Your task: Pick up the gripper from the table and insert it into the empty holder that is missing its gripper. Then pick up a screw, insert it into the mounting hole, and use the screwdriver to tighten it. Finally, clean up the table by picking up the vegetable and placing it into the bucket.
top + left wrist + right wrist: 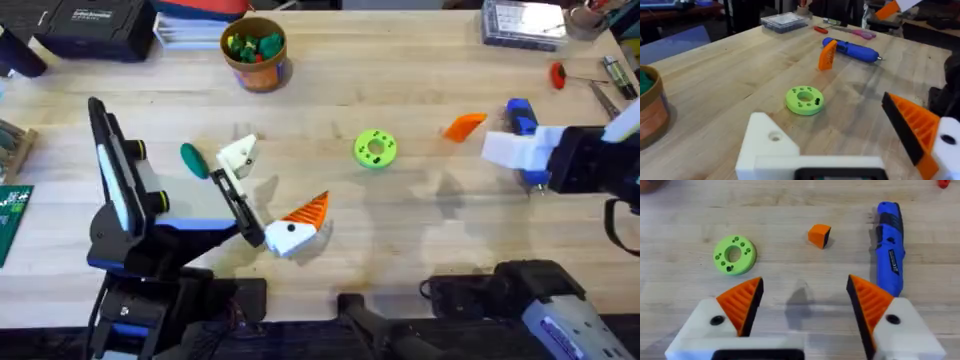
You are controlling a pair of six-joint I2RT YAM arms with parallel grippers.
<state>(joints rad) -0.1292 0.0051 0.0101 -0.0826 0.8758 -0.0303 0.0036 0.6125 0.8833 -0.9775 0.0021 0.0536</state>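
Right gripper (802, 307) jaws spread wide, empty, above the table beside the screwdriver (889, 247).

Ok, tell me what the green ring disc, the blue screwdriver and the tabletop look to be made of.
Green ring disc: likely matte plastic, perhaps 3D-printed; flat uniform colour, small crisp holes.
Blue screwdriver: smooth, slightly glossy plastic body with printed markings; its thin tip looks metallic.
Tabletop: pale wood, visible grain and joined planks.

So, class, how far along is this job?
Nothing looks done. The left gripper is open above the table, the right end effector open nearby. On the left end effector, one holder is empty; the screwdriver and vegetable lie untouched outside the bucket.
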